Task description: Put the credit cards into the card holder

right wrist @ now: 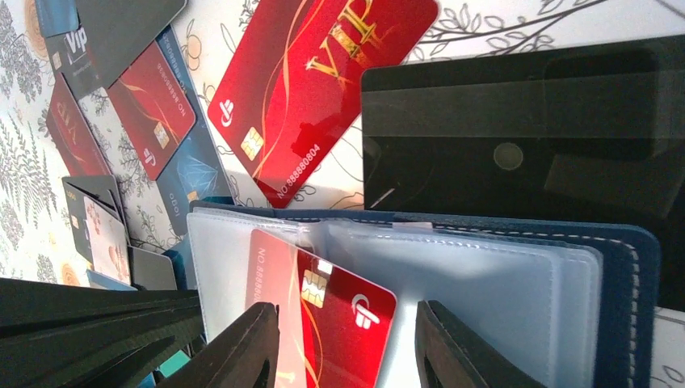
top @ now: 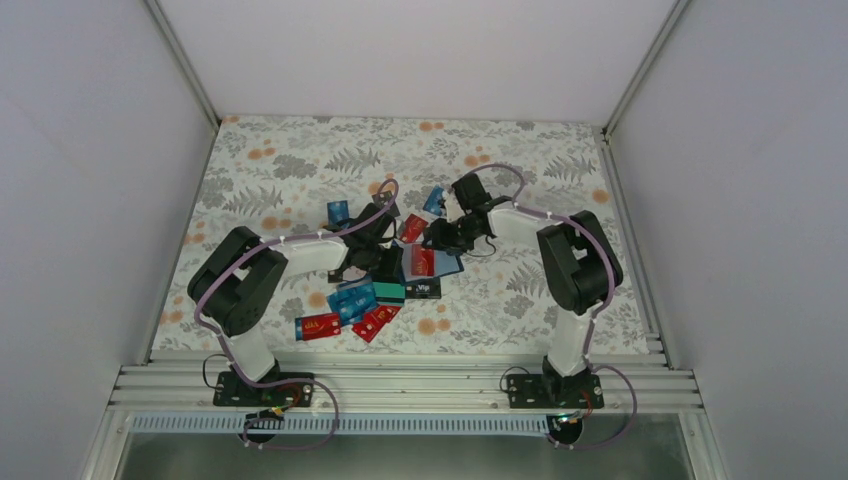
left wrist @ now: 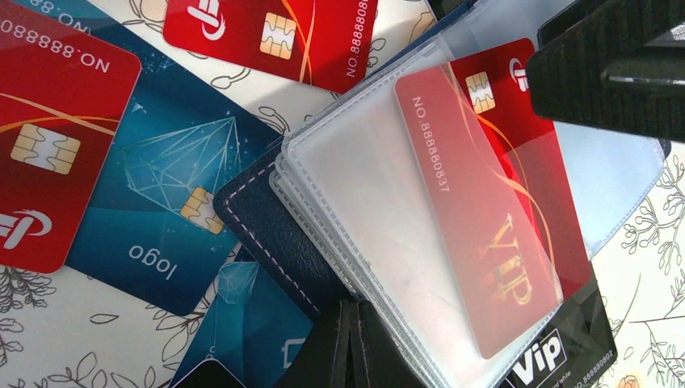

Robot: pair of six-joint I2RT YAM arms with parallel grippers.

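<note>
Card half-sleeved in holder (wrist views)

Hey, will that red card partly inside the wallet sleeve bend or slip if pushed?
Probably stiff: the red card lies flat with straight edges. Likely slippery, since its face looks glossy. The clear sleeves around it look thin, so they may buckle.

Navy holder lies open, clear sleeves up. One red card sits partway in a sleeve; other cards lie scattered around.
</note>
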